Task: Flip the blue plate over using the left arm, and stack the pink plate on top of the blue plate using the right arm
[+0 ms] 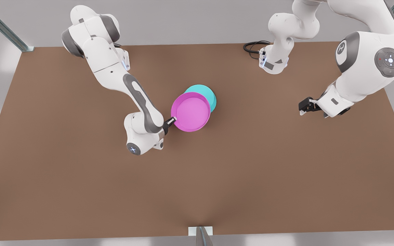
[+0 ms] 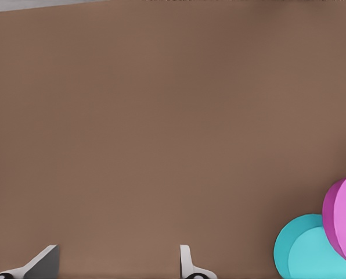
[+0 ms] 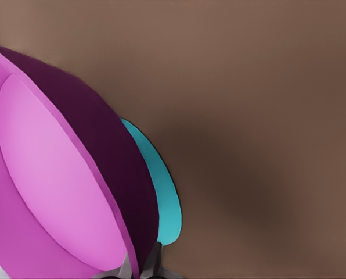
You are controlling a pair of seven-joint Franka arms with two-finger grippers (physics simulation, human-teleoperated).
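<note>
While the right gripper point(image 1: 173, 120) pinches the pink plate point(image 1: 191, 111) by its rim, carrying it partly over the blue plate point(image 1: 204, 93) on the table point(image 1: 80, 191), a thin edge grip could slip or land the plate off-centre. Waiting well apart, the left gripper point(image 1: 302, 108) has its fingers point(image 2: 186, 263) spread, as its wrist view shows; the right wrist view shows the rim gripped between that gripper's fingers.

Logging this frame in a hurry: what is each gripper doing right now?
Right gripper: shut on the pink plate rim, above the blue plate.
Left gripper: open, holding nothing, waiting aside.
</note>
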